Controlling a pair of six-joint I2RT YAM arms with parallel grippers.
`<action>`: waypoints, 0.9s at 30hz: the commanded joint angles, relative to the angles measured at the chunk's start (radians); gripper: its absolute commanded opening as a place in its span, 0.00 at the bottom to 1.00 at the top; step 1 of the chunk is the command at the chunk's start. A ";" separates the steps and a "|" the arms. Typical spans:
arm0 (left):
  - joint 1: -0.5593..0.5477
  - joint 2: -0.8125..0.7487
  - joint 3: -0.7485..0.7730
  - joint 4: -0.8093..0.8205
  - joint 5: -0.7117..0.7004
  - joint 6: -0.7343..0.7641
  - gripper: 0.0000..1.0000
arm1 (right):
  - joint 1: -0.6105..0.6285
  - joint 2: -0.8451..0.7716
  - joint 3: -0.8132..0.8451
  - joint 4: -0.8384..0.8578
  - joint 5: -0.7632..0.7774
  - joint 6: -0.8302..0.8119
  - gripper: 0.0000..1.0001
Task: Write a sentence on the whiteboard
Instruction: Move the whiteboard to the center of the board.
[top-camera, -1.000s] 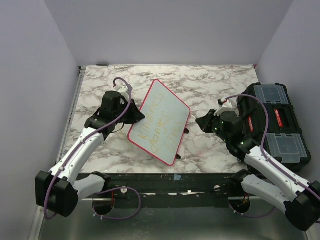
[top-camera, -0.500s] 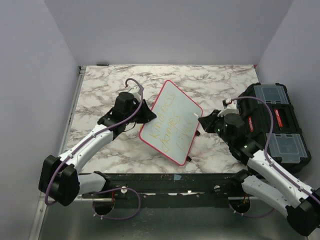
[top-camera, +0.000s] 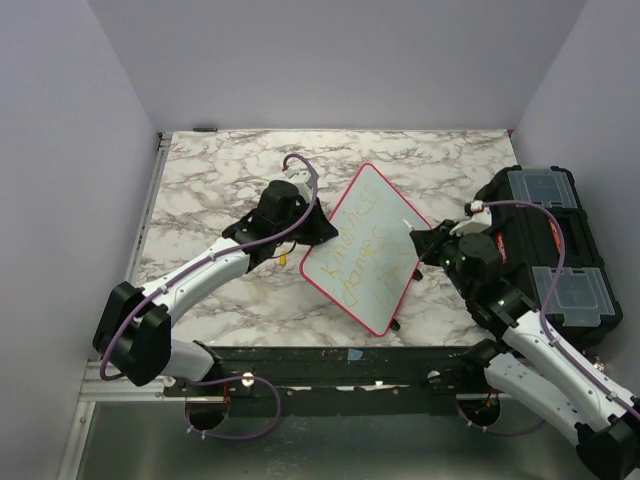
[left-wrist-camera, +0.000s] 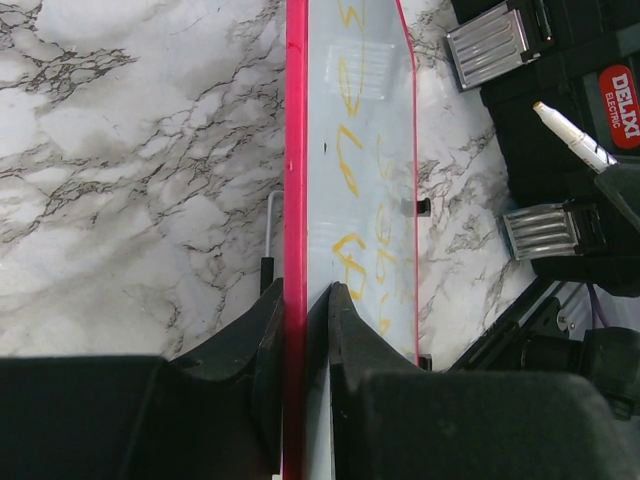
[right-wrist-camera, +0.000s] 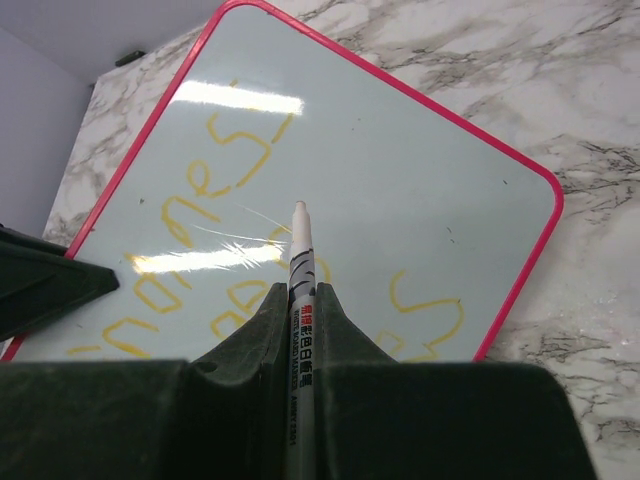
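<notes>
The whiteboard, white with a pink-red frame, is held tilted over the marble table near its middle. My left gripper is shut on its left edge; in the left wrist view the frame runs straight between the two fingers. The sentence shows as faint yellow handwritten lines, clearer in the right wrist view. My right gripper is shut on a white marker, whose tip points at the board's face. I cannot tell whether the tip touches the board.
A black toolbox with clear lid compartments and metal latches stands at the table's right side, just behind the right arm. Bare marble table lies to the left and behind. Grey walls enclose the table on three sides.
The left arm has carried the whiteboard to the right and turned it toward the right gripper. The right gripper with the marker has shifted slightly right, now at the board's right edge.
</notes>
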 joint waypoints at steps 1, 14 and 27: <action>-0.060 0.074 -0.061 -0.255 -0.031 0.177 0.05 | 0.006 -0.033 -0.028 -0.026 0.086 0.031 0.01; -0.061 0.031 -0.074 -0.245 -0.062 0.171 0.35 | 0.006 -0.015 -0.023 -0.021 0.076 0.033 0.01; -0.062 -0.040 -0.010 -0.309 -0.102 0.171 0.54 | 0.006 -0.013 -0.021 -0.018 0.067 0.028 0.01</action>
